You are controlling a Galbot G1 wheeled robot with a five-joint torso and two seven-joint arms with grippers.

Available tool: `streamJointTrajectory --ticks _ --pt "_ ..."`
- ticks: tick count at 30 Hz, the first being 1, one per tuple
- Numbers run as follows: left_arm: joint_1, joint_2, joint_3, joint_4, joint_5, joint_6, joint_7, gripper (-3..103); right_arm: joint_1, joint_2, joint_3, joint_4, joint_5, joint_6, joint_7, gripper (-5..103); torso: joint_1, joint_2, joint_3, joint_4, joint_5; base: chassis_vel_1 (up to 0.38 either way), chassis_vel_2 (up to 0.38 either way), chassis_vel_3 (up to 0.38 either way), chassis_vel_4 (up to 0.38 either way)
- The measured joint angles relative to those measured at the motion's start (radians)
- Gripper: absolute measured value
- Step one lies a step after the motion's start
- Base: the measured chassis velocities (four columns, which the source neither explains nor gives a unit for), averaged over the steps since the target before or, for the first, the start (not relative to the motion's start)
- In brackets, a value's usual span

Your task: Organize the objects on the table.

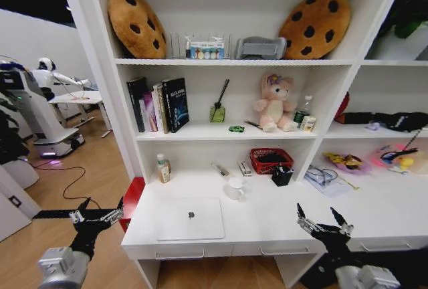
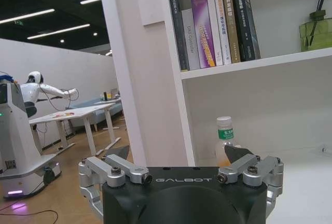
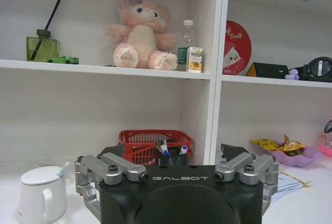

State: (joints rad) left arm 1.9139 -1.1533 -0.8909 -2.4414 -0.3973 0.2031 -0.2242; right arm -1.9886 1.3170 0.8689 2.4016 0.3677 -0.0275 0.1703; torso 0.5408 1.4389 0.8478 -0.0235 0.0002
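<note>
Head cam looking fwd/down over table (image 1: 267,219) from above, wrist cams sitting low near desk lvl facing shelving, L cam sharing books (image 2: 215,22) w/ head, R sharing red basket (image 3: 150,143)

Both arms are raised low in front of the robot, wrists angled upward. The left gripper (image 1: 97,215) sits at the lower left with its dark fingers spread wide apart. The right gripper (image 1: 324,221) sits at the lower right, its fingers likewise spread, holding nothing.
</note>
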Motion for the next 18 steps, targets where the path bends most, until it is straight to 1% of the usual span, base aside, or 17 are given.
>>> streamJointTrajectory --ticks 3,4,10,11,13,15,16,17,18 --pt "0.000 0.000 0.000 0.000 0.000 0.000 0.000 100 0.000 0.000 0.000 0.000 0.000 0.000 0.000 100 0.000 0.000 0.000 0.0004 0.0002 0.181 -0.147 -0.165 0.166" --pt "0.000 0.000 0.000 0.000 0.000 0.000 0.000 100 0.000 0.000 0.000 0.000 0.000 0.000 0.000 100 -0.001 0.000 0.000 0.0004 -0.0005 0.245 -0.154 -0.268 0.167" --pt "0.000 0.000 0.000 0.000 0.000 0.000 0.000 100 0.000 0.000 0.000 0.000 0.000 0.000 0.000 100 -0.001 0.000 0.000 0.0004 -0.0005 0.309 -0.168 -0.307 0.187" --pt "0.000 0.000 0.000 0.000 0.000 0.000 0.000 100 0.000 0.000 0.000 0.000 0.000 0.000 0.000 100 -0.001 0.000 0.000 0.0003 -0.0006 0.320 -0.218 -0.329 0.207" --pt "0.000 0.000 0.000 0.000 0.000 0.000 0.000 100 0.000 0.000 0.000 0.000 0.000 0.000 0.000 100 -0.001 0.000 0.000 0.0001 0.0002 0.322 -0.245 -0.356 0.244" --pt "0.000 0.000 0.000 0.000 0.000 0.000 0.000 100 0.000 0.000 0.000 0.000 0.000 0.000 0.000 100 -0.001 0.000 0.000 0.0003 0.0001 0.328 -0.273 -0.329 0.316" --pt "0.000 0.000 0.000 0.000 0.000 0.000 0.000 100 0.000 0.000 0.000 0.000 0.000 0.000 0.000 100 -0.001 0.000 0.000 0.0004 -0.0010 0.305 -0.315 -0.349 0.310" --pt "0.000 0.000 0.000 0.000 0.000 0.000 0.000 100 0.000 0.000 0.000 0.000 0.000 0.000 0.000 100 -0.001 0.000 0.000 0.0004 -0.0010 0.305 -0.315 -0.349 0.310" --pt "0.000 0.000 0.000 0.000 0.000 0.000 0.000 100 0.000 0.000 0.000 0.000 0.000 0.000 0.000 100 -0.001 0.000 0.000 0.0003 0.0000 0.366 -0.331 -0.349 0.338"
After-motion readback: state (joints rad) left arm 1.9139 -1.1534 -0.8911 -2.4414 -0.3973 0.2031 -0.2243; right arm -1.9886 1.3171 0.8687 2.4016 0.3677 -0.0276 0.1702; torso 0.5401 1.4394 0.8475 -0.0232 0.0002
